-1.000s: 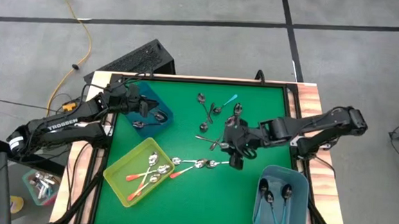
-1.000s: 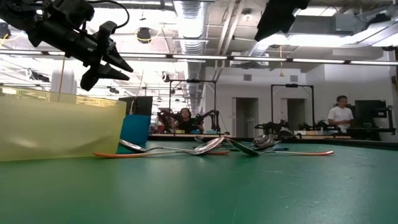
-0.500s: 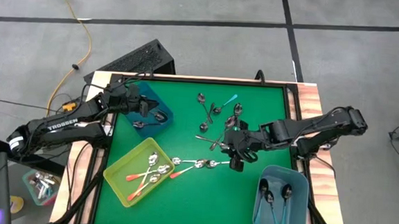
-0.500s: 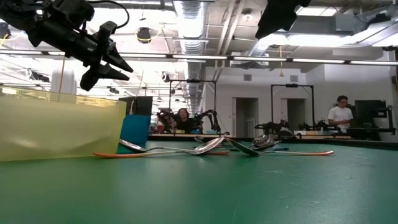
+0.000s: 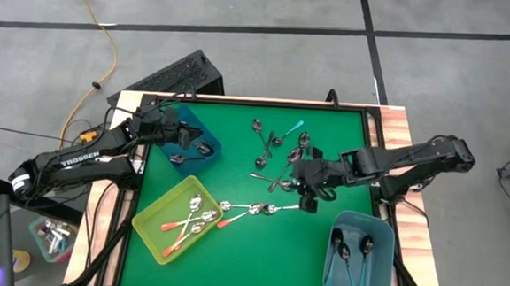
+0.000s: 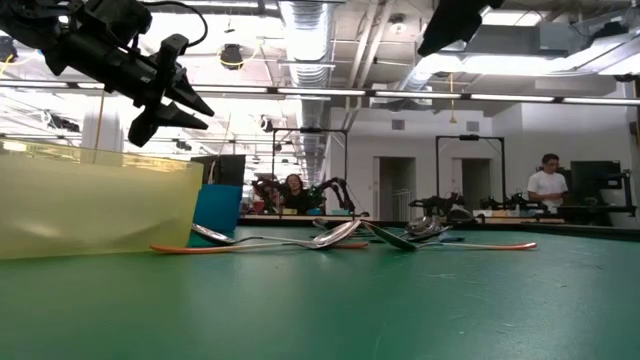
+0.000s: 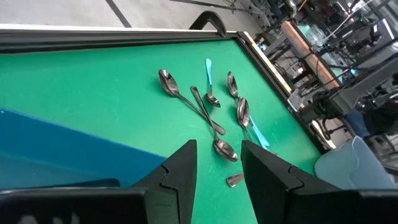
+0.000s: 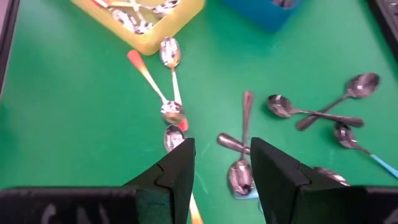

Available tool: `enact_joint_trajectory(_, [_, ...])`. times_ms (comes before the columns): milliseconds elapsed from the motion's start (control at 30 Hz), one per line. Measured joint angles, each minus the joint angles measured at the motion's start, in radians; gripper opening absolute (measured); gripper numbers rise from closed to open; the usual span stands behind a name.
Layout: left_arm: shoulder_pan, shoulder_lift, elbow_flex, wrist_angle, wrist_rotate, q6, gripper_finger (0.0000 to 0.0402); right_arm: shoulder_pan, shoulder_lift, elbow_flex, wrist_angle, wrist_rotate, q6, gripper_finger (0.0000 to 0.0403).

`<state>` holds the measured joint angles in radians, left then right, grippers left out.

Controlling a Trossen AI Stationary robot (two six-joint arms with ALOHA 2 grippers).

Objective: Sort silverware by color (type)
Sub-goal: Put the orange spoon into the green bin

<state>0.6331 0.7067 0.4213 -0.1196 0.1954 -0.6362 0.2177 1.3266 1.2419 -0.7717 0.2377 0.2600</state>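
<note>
Loose spoons are scattered mid-surface; the right pincer, parted and empty, is held above them, and the left pincer, likewise parted and empty, over the blue bin.

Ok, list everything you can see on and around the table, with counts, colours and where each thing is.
Yellow bin: one, near-left, holds orange-handled spoons.
Dark blue bin: one, far-left, holds grey spoons.
Light blue bin: one, near-right, holds teal-handled spoons.
Loose spoons: several, mixed, centre-far of the green mat.
Orange-handled spoons: a few, beside the yellow bin.
Box: one, black, floor beyond the table.
Left gripper: open, over the dark blue bin.
Right gripper: open, above the mat's centre.
</note>
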Motion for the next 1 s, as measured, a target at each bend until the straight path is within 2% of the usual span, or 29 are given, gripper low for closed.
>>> enact_joint_trajectory(233, [0.0, 0.0, 0.0, 0.0, 0.034, -0.029, 0.011, 0.0, -0.142, 0.0, -0.01, 0.001, 0.018, 0.0166])
enact_joint_trajectory(533, [0.0, 0.0, -0.001, 0.003, 0.126, -0.036, 0.011, 0.106, -0.27, 0.0, -0.034, 0.12, 0.153, 0.0166])
enact_joint_trajectory(700, [0.0, 0.0, -0.001, 0.002, 0.189, -0.045, 0.011, 0.206, -0.256, -0.039, -0.039, 0.217, 0.197, 0.0166])
enact_joint_trajectory(1000, [0.0, 0.0, -0.001, 0.002, 0.228, -0.043, 0.011, 0.253, -0.038, -0.057, 0.017, 0.214, 0.29, 0.0166])
